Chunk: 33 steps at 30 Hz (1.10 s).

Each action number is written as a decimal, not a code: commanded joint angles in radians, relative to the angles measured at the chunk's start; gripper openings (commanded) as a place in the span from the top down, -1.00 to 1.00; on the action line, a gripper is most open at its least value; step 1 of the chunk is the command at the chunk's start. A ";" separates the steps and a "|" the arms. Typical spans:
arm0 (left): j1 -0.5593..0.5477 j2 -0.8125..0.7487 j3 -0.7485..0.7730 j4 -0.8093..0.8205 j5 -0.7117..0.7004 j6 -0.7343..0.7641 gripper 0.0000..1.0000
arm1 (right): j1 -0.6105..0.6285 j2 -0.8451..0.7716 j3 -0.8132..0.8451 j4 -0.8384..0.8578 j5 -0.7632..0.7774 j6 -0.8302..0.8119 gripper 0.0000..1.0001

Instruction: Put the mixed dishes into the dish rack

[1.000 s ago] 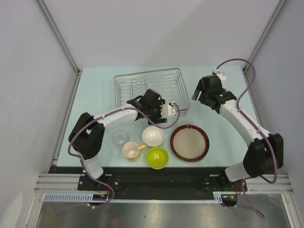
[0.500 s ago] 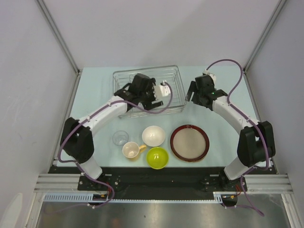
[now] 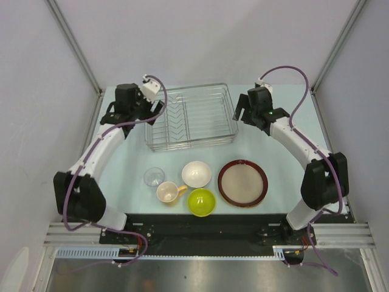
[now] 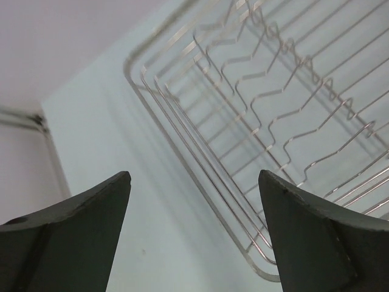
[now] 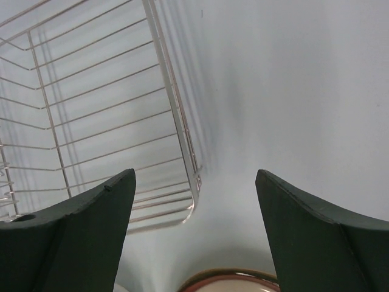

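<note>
Your left wrist view cut the dish rack off at the top and right edges, and cropped the fingers of the left end effector at the bottom. Your right wrist view showed the dark-red-rimmed plate only as a sliver at the bottom edge, beside the cropped fingers of the right end effector.

A pale blue-green table is being enclosed by plain white walls, with a slanted metal post being shown at its far left corner and another post at its far right corner. Along its near edge an aluminium rail is being seen, and a grey metal sheet is being shown beyond that.
</note>
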 commanded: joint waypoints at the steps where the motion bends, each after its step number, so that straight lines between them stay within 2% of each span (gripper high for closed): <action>1: 0.014 0.119 -0.028 0.006 -0.073 -0.142 -0.82 | 0.014 0.131 0.117 0.014 0.002 -0.052 -0.71; 7: 0.060 0.200 0.015 0.020 -0.129 -0.252 -0.81 | 0.008 0.278 0.257 -0.053 0.068 -0.088 -0.70; 12: 0.075 0.194 -0.032 0.049 -0.158 -0.246 -0.80 | -0.001 0.306 0.252 -0.060 0.074 -0.074 -0.65; 22: 0.080 0.234 -0.161 0.130 -0.170 -0.210 -0.78 | -0.018 0.217 0.099 -0.082 0.120 -0.039 -0.61; 33: 0.082 0.257 -0.143 0.152 -0.145 -0.198 -0.75 | -0.018 0.090 -0.034 -0.122 0.174 0.007 -0.56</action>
